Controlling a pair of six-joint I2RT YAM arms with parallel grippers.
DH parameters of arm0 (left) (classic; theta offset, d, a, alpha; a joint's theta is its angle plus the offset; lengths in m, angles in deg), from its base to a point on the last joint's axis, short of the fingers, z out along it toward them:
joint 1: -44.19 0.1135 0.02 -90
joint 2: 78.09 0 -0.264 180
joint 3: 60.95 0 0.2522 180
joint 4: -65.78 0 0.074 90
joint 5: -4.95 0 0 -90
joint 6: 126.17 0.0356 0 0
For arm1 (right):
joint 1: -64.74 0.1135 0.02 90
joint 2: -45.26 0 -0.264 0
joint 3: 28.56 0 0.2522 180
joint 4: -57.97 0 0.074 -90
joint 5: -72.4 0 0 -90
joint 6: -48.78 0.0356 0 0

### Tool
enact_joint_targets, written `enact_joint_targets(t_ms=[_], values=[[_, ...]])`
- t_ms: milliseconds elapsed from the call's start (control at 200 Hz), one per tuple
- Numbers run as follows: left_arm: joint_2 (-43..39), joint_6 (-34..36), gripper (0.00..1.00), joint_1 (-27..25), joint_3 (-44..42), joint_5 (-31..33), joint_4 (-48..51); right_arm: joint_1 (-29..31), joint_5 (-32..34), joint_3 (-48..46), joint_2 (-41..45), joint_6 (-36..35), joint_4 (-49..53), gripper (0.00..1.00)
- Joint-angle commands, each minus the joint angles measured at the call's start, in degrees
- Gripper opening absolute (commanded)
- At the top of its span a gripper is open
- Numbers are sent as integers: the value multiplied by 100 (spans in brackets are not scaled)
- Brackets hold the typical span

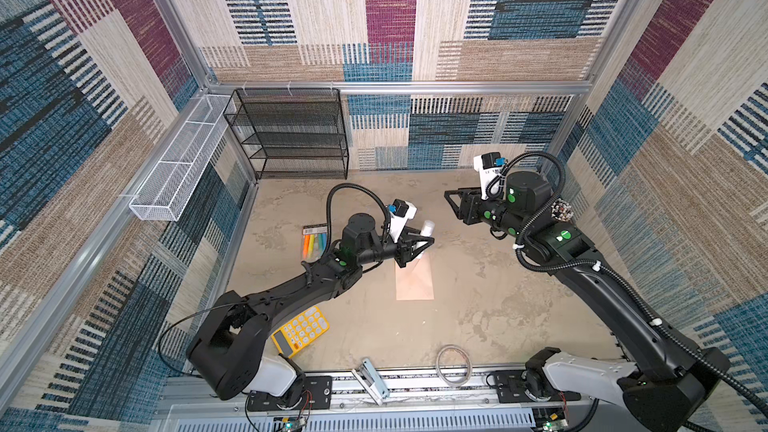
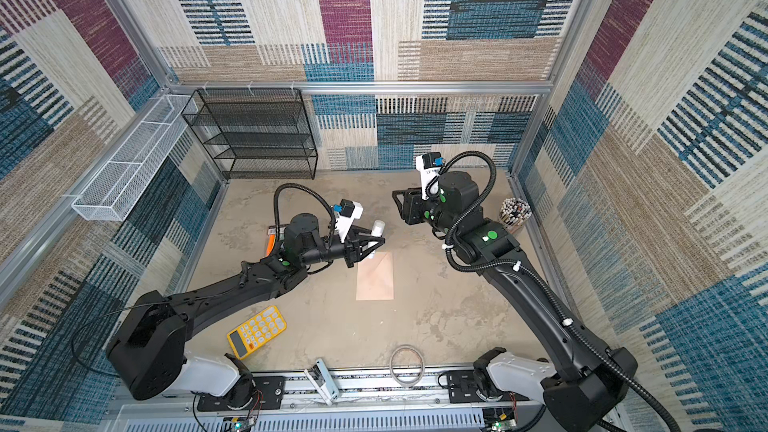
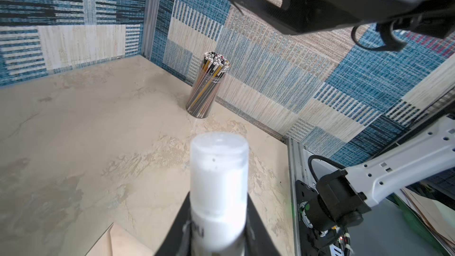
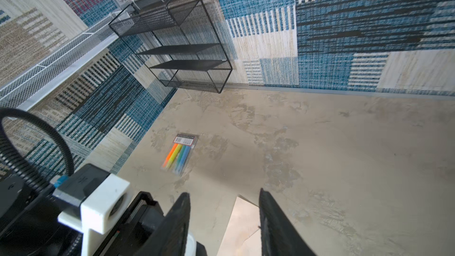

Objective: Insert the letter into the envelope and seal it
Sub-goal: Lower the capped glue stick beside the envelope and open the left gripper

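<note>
Envelope [image 1: 415, 280] is laid flat mid-tabletop [image 1: 498, 305]. A white tube [image 1: 428, 227] is clamped in the left gripper [image 1: 424, 243], right over its far end. Right gripper [image 1: 453, 206] is parked well apart, jaws spread, nothing gripped.

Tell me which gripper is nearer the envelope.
Left. The left gripper, clamped on a white tube, hangs over the envelope's far end. The right gripper, jaws open, is raised off to the envelope's far right, well clear of it.
</note>
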Motion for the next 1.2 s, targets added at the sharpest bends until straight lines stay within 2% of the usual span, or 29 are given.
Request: enact_joint_targets(t_ms=[0, 321, 456, 576, 716, 872, 1062, 1192], values=[[-374, 250, 0, 7, -193, 723, 775, -4, 192, -265, 151, -41, -287, 50], [-1331, 115, 0, 26, -705, 2318, 2544, -4, -153, -1381, 571, -46, -909, 48], [-1310, -111, 0, 102, -688, 2849, 3250, -4, -547, -1953, 723, -105, -1522, 48], [-1124, -552, 0, 232, -585, 3159, 3838, -4, -623, -2300, 796, -122, -1846, 48], [-650, -1038, 0, 313, -349, 3174, 4349, -4, -627, -2472, 713, -120, -1932, 48], [318, -1292, 0, 310, 148, 3128, 4940, 1, -635, -2630, 643, -118, -2049, 48], [945, -1497, 0, 313, 235, 3202, 4918, -3, -587, -2733, 627, -150, -2096, 48], [1228, -1488, 5, 305, 308, 3186, 4970, 1, -578, -2775, 620, -161, -2097, 48]])
